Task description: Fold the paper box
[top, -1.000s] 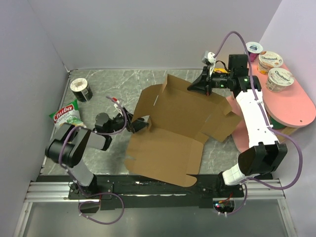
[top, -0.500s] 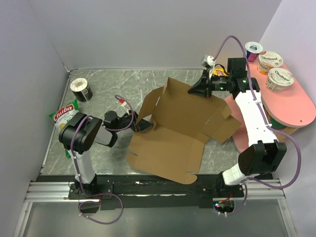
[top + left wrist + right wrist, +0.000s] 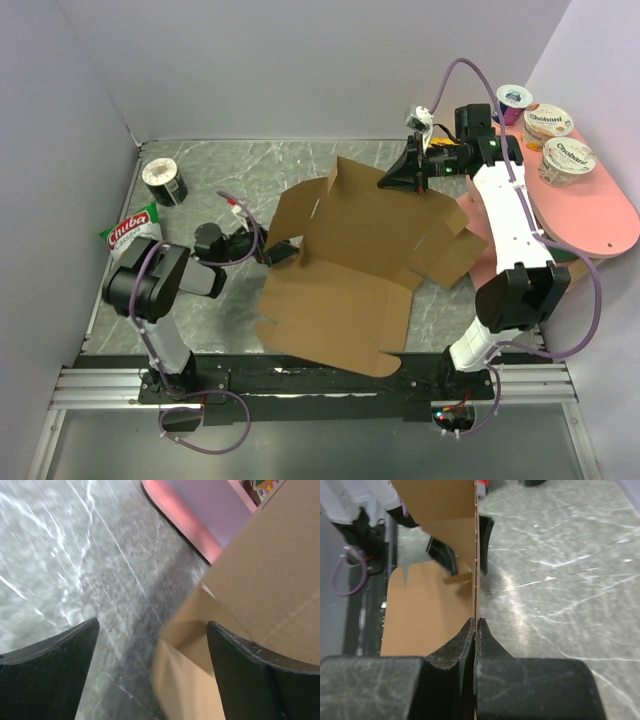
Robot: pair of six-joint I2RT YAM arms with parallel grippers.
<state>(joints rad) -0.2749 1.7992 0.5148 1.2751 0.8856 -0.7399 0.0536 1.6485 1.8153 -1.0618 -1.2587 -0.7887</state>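
The main risk lies with the right gripper (image 3: 475, 622): it is fully closed, pinching only the thin edge of one raised panel of the paper box (image 3: 345, 270). With so little cardboard between its fingers, a pull at an angle could let the panel slip free and drop flat, or tear the edge. Because nothing weighs down the rest of the sheet, lifting that panel further could drag the whole sheet across the tabletop (image 3: 230, 180) toward the pink tray (image 3: 600, 220) instead of bending it at the crease.

The left gripper (image 3: 280, 252) is spread wide and holds nothing. It sits low at the sheet's left edge, with a cardboard corner just ahead of it. If it closes from there it may catch the wrong flap, or push the sheet sideways and twist it against the other arm's pinch. A crooked fold along an unintended line is the likely result.

The box is plain brown, unprinted cardboard, a cut-out sheet with flaps and tabs along its sides. It lies mostly open in the middle of the tabletop, its near edge close to the arm bases, its far panel standing up where it is pinched. No walls are locked together yet.
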